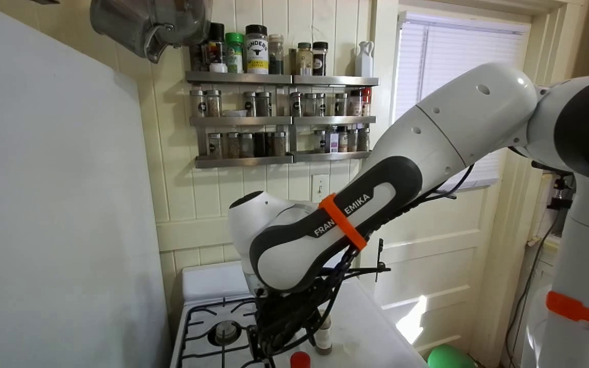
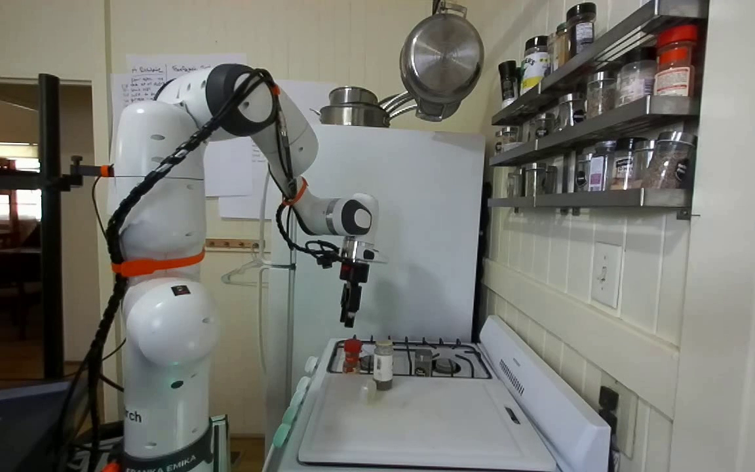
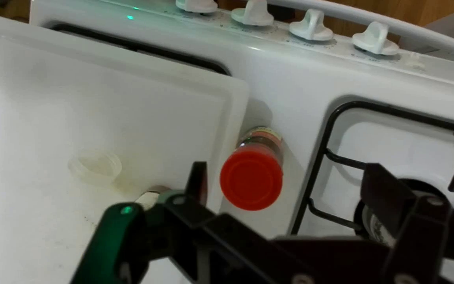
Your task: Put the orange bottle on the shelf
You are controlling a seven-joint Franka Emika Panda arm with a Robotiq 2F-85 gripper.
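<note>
Your gripper point(image 3: 286, 169) hangs over the upright orange bottle point(image 3: 252, 171), fingers point(image 3: 384, 193) spread wide, holding nothing
Wrist view, left to right: one translucent cup point(image 3: 95, 167) and one labelled jar point(image 2: 383, 364) on one white board point(image 3: 53, 118), then your one orange bottle on the stovetop point(image 3: 286, 94) just beside that, long axis vertical, below the finger gap and nearer the jar-side finger; probably wants a small sideways shift before you descend; on the wall point(image 1: 269, 184), one shelf point(image 1: 335, 120), three tiers, one red-capped look-alike point(image 2: 676, 62) on the middle tier

Daylight thru blinds point(image 1: 458, 53), wrist pic soft
</note>
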